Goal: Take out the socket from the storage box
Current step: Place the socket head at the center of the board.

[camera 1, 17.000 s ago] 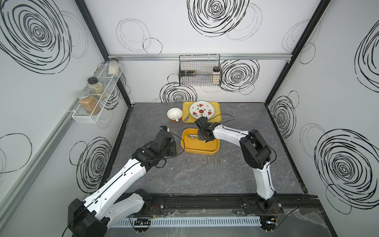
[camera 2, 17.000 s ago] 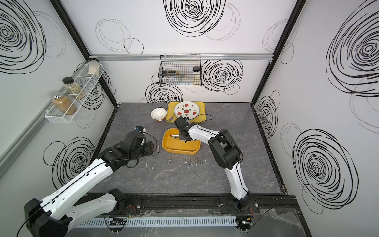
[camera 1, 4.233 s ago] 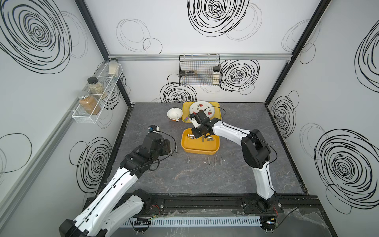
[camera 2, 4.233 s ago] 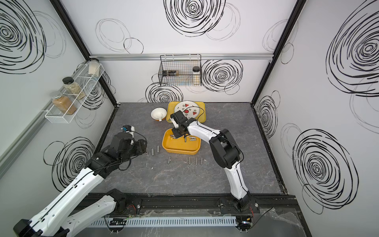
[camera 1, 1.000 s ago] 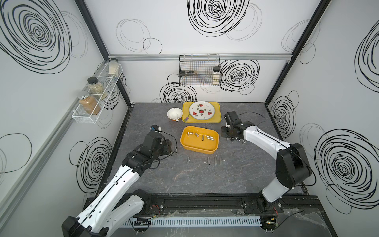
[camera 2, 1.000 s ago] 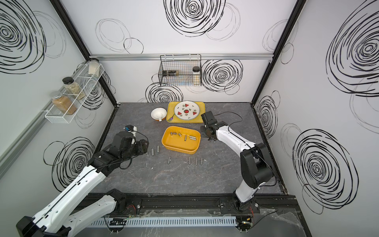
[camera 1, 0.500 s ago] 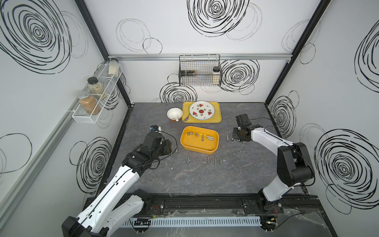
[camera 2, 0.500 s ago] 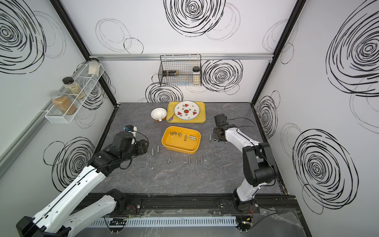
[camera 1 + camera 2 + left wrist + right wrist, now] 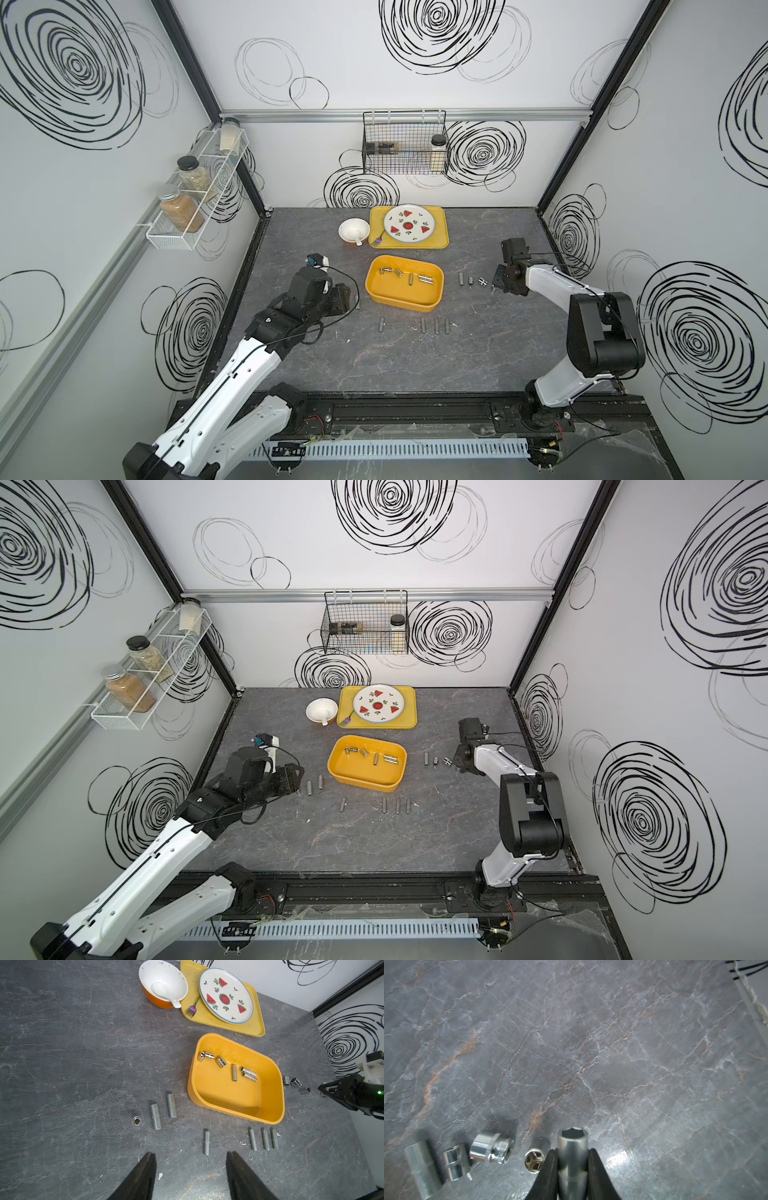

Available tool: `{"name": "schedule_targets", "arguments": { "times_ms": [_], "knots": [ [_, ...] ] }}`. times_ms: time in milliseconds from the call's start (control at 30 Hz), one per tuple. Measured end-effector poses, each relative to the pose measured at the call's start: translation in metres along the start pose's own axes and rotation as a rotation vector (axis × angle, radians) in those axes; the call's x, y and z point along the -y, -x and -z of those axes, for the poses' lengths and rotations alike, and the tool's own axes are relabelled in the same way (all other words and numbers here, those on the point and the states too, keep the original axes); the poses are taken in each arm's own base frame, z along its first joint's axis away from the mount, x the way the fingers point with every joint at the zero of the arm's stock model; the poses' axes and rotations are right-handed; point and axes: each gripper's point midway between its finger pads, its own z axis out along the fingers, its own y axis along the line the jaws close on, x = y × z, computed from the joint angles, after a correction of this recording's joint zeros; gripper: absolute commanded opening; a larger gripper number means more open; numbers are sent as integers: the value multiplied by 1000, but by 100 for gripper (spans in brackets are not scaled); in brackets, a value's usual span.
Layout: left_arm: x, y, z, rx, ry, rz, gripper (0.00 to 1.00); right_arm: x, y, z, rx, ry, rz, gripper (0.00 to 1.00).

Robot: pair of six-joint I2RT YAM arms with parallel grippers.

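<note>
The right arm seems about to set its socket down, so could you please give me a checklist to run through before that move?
1. Grip of right gripper fingers on held socket: ok.
2. That held socket outside the storage box: ok.
3. Bare table beside the placed sockets: ok.
4. Height of held socket above table: cannot tell.
5. Open left gripper away from drop area: ok.
6. Emptied storage box: not ok, remaining sockets inside.

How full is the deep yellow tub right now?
Partly full: several sockets lie on the storage box floor, clustered toward one long wall; the rest of the floor is bare.
</note>
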Motion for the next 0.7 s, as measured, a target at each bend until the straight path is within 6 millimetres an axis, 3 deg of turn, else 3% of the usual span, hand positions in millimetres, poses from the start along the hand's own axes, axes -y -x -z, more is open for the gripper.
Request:
{"name": "schedule_targets", "arguments": {
  "times_ms": [267,700],
  "knots": [
    [1,-1,0,-4,-9,0,62,6,-13,-23,-61,-35,1,18],
    [3,0,0,5,-21,-3,62,2,-18,-30,-85,-21,-7,27]
  ]
}}
